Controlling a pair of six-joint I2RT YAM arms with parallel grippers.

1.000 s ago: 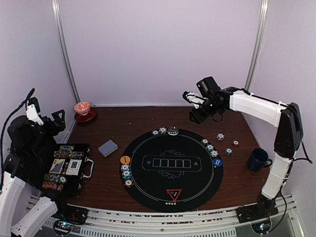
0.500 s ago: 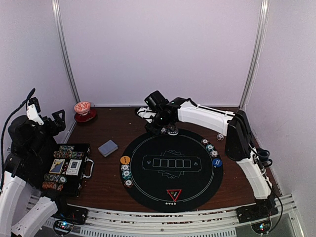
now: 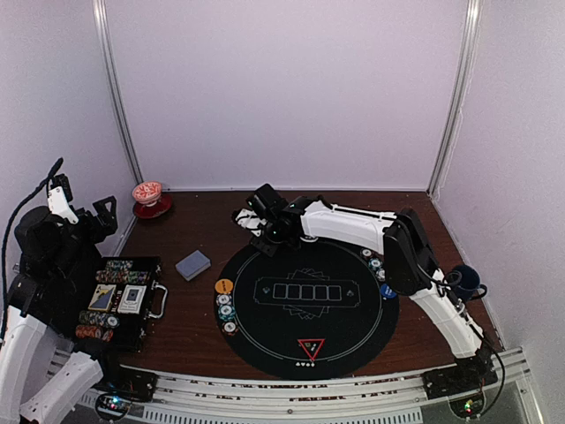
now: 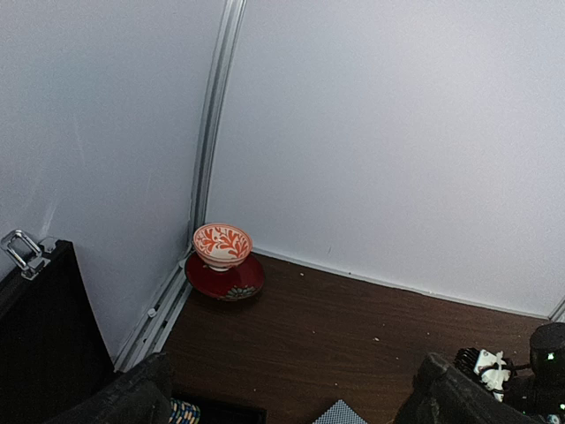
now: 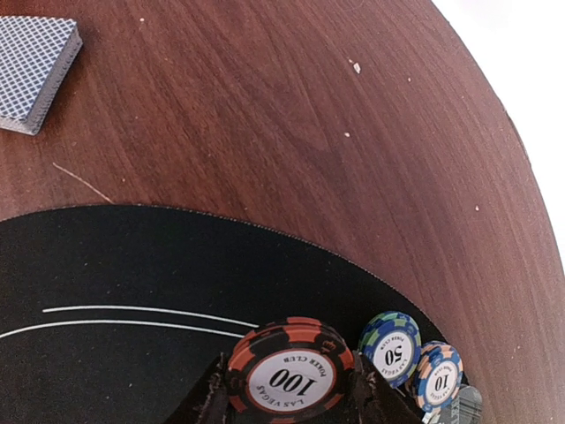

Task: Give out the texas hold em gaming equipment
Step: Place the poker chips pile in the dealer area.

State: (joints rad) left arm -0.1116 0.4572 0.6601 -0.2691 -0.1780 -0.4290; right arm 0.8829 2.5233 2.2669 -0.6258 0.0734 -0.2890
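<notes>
Top view: right gripper (image 3: 265, 233) low over the far-left rim of the round black mat (image 3: 265, 336); rectangular card deck (image 3: 192, 264) flat on the dark wood table (image 3: 185, 340), left of the mat; red triangle marker (image 3: 311, 347) at the mat's near edge
Left wrist: left gripper (image 4: 291, 408) spread wide, nothing between its dark fingers (image 4: 132, 399); glossy red-and-white cup (image 4: 222, 245) on its saucer in the corner
Right wrist: right gripper clamped on a round, orange-and-black edge-striped 100 chip (image 5: 290, 371) over the matte mat; 50 chip (image 5: 390, 346) and 10 chip (image 5: 439, 373) just beside it
</notes>
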